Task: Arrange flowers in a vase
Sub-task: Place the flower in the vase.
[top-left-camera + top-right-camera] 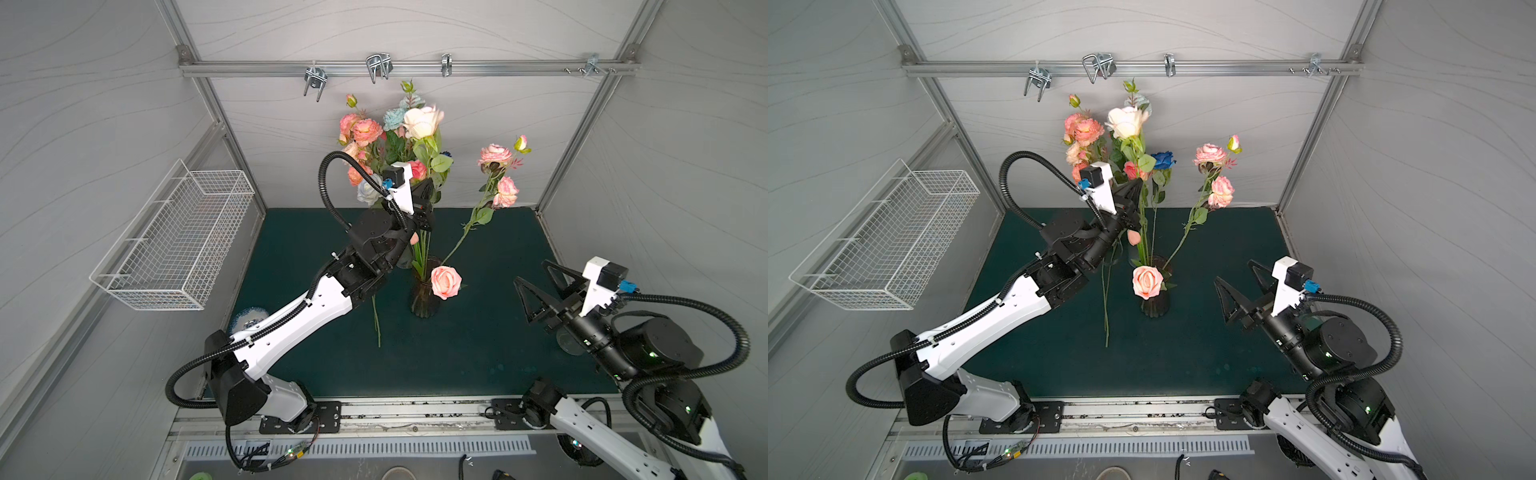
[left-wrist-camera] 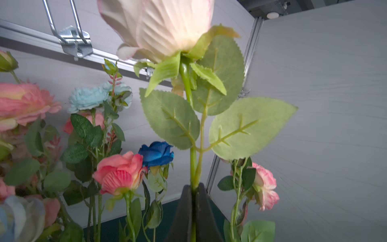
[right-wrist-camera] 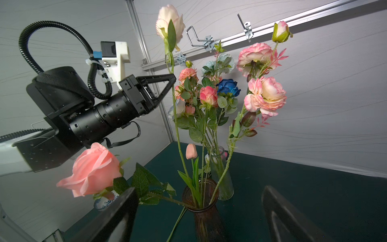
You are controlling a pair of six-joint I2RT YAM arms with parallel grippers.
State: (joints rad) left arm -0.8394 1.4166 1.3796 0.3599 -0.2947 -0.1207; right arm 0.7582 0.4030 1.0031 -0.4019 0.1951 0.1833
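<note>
Right gripper [image 1: 530, 272] hangs wide apart near the dark vase [image 1: 424, 301], clear of the work, while the left gripper [image 1: 1136, 183] clamps the white rose [image 1: 422, 121] mid-stem, upright, its foot at that vase's mouth, apparently so it seats straight among the flowers [image 1: 445, 281] standing there.

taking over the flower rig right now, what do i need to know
Left gripper: shut on the stem of the white rose, held upright, its lower end apparently in the dark vase.
Right gripper: open, empty, hovering beside that vase.
Done: pink rose, blue rose, tulip and pink spray are in the dark vase.
To do: release the white rose once seated; the rest of the bunch waits in the clear vase behind.
</note>
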